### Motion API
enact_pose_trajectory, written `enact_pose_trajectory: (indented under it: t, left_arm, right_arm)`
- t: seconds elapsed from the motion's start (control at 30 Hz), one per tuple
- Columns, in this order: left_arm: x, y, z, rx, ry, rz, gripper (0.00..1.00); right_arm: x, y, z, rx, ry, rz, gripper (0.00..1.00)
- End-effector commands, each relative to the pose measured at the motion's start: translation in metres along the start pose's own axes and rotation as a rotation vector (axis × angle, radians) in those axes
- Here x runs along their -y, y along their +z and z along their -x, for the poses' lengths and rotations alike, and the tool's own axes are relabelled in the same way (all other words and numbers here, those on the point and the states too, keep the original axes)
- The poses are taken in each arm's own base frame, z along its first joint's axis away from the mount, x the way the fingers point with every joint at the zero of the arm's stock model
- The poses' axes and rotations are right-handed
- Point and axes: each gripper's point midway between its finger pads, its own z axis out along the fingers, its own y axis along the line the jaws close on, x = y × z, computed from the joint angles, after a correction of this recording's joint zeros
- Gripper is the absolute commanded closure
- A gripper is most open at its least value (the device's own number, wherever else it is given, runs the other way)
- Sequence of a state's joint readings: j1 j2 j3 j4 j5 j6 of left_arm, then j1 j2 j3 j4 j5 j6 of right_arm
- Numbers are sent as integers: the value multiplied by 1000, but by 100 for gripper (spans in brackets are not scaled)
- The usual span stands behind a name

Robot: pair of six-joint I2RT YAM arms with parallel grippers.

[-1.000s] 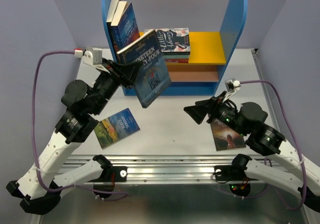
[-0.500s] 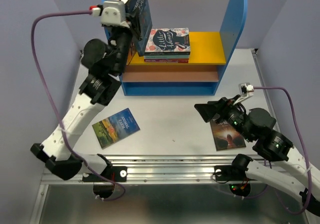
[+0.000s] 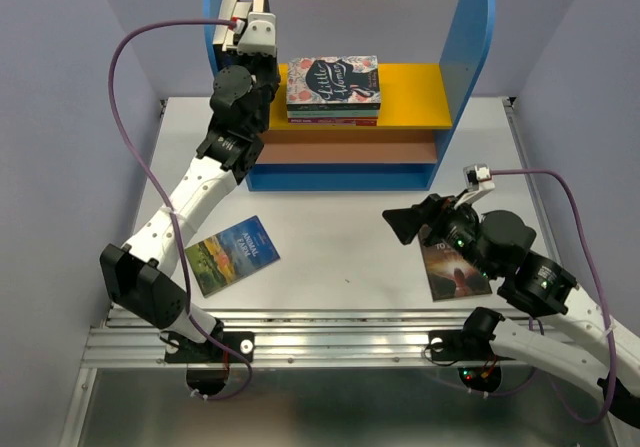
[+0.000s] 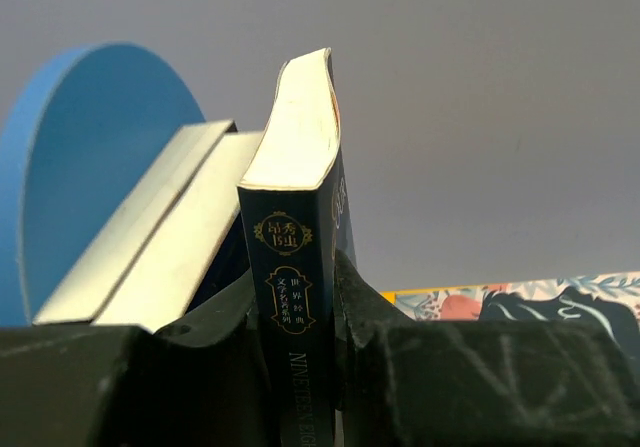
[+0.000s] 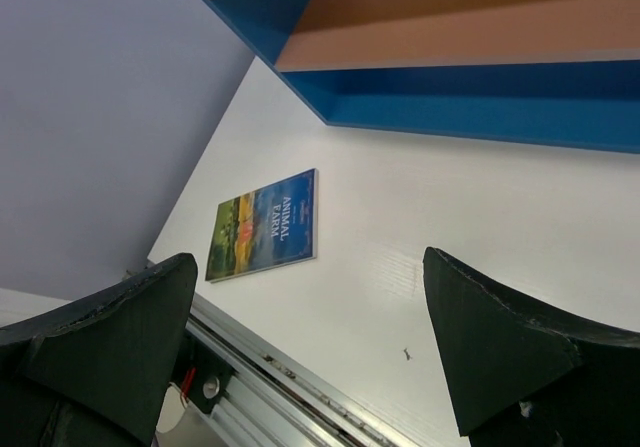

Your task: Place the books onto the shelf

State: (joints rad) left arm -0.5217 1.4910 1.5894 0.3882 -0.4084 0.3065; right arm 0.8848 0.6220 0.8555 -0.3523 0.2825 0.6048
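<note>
My left gripper (image 4: 297, 292) is shut on the spine of a dark blue book (image 4: 298, 167), "Nineteen Eighty-Four", held upright at the upper left of the shelf (image 3: 470, 37). In the top view that gripper (image 3: 258, 12) is up by the left blue panel. Two more books (image 4: 170, 227) lean against that panel (image 4: 80, 147), just left of the held one. The green-landscape book (image 3: 232, 255), "Animal Farm" (image 5: 263, 224), lies flat on the table. Another dark book (image 3: 455, 272) lies partly under my right arm. My right gripper (image 3: 405, 222) hovers open and holds nothing (image 5: 310, 337).
A floral "Little Women" stack (image 3: 333, 87) lies on the yellow upper board (image 3: 415, 92), right of the held book. The tan lower board (image 5: 480, 27) and blue base (image 5: 500, 107) show in the right wrist view. A metal rail (image 3: 340, 332) runs along the table's near edge.
My left arm has swung back from above the table to the shelf's upper left, turning the held book upright beside the leaning ones. The right arm has shifted only slightly.
</note>
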Motion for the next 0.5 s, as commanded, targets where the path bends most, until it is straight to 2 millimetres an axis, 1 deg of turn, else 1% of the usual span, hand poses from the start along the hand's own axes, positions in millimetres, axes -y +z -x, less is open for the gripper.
enact_pose_trajectory:
  t: [0.0, 0.03, 0.07, 0.1, 0.17, 0.2, 0.23, 0.27, 0.4, 0.47]
  left_arm:
    - [-38, -10, 61, 227, -112, 99, 100]
    - [-39, -9, 56, 222, -115, 94, 100]
    - [-37, -9, 43, 210, -110, 83, 100]
    - [-39, -12, 41, 214, -119, 86, 100]
    - [-37, -15, 31, 208, -119, 85, 100]
    - [-38, -17, 21, 206, -121, 95, 100]
    - [-41, -19, 18, 205, -126, 110, 100]
    - [-41, -20, 9, 199, -126, 118, 100]
    - [-41, -21, -1, 179, -124, 124, 100]
    - [-43, -23, -1, 174, -140, 134, 100]
  right_arm:
    - [-7, -3, 18, 51, -10, 9, 0]
    - [-6, -2, 17, 46, -10, 5, 0]
    - [-6, -1, 16, 42, -12, 6, 0]
    - [-6, -2, 16, 44, -13, 6, 0]
    - [-5, -1, 15, 42, -13, 3, 0]
    - [-5, -1, 14, 40, -13, 3, 0]
    - [-4, -1, 14, 40, -13, 3, 0]
    - [-4, -1, 13, 38, -12, 3, 0]
    - [-2, 0, 10, 34, -4, -3, 0]
    - [-1, 1, 8, 29, 1, -6, 0]
